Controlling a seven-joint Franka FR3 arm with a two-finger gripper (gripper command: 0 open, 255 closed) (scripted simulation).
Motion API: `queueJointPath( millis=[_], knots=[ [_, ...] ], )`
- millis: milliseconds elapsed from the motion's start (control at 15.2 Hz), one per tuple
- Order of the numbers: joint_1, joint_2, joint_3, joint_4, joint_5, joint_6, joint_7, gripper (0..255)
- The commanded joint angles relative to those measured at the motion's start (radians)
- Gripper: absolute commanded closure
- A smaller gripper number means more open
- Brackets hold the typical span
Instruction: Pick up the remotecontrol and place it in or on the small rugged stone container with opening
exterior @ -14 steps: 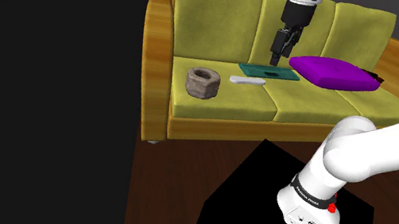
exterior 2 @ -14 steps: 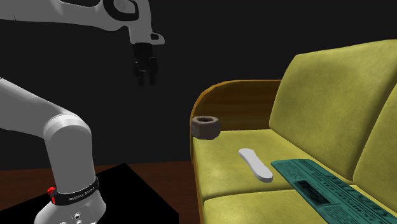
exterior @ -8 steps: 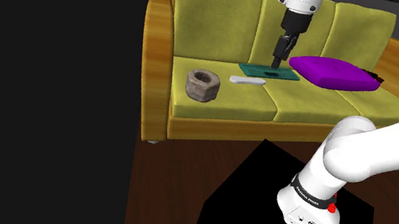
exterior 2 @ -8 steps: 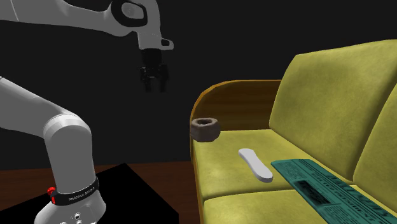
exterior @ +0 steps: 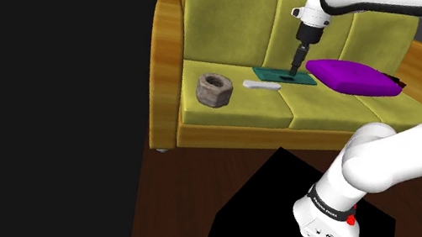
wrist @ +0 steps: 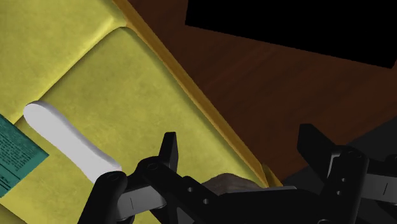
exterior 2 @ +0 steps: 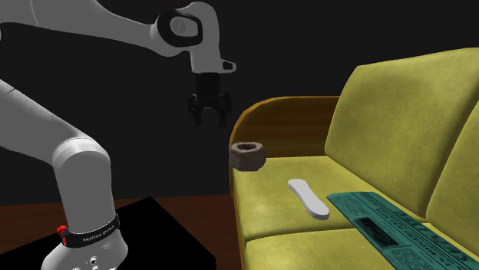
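Note:
The white remote control (exterior: pixel 262 86) lies flat on the yellow sofa seat, between the rough grey stone container (exterior: pixel 215 88) and a teal book (exterior: pixel 284 75). From the second exterior view, the remote (exterior 2: pixel 308 198) is to the right of the container (exterior 2: pixel 248 154), which sits by the sofa's armrest. My gripper (exterior 2: pixel 209 120) hangs open and empty in the air, above and to the left of the container there. In the wrist view the remote (wrist: pixel 70 141) lies off to one side of the open gripper (wrist: pixel 240 147), apart from the fingers (wrist: pixel 168 150).
A purple cushion (exterior: pixel 354 76) lies on the seat past the teal book (exterior 2: pixel 391 230). The sofa (exterior: pixel 242 113) has orange-brown armrests (exterior: pixel 158 70) and a tall yellow back. Dark wooden floor (exterior: pixel 181 219) runs in front of it. The black stand (exterior: pixel 272 202) is at the lower right.
The gripper has travelled toward the sofa, rightward and a little lower in the second exterior view, and has turned about its wrist. The remote and container have not moved.

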Motion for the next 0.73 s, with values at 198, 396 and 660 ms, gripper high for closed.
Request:
queueJointPath(
  millis=[198, 396, 660],
  knots=[
    [0.023, 0.126, -0.132, 0.028, -0.030, 0.117, -0.184, 0],
    [0.045, 0.223, -0.215, 0.068, -0.026, 0.184, -0.302, 0],
    [0.085, 0.375, -0.326, 0.141, 0.021, 0.266, -0.473, 0]
  ],
)
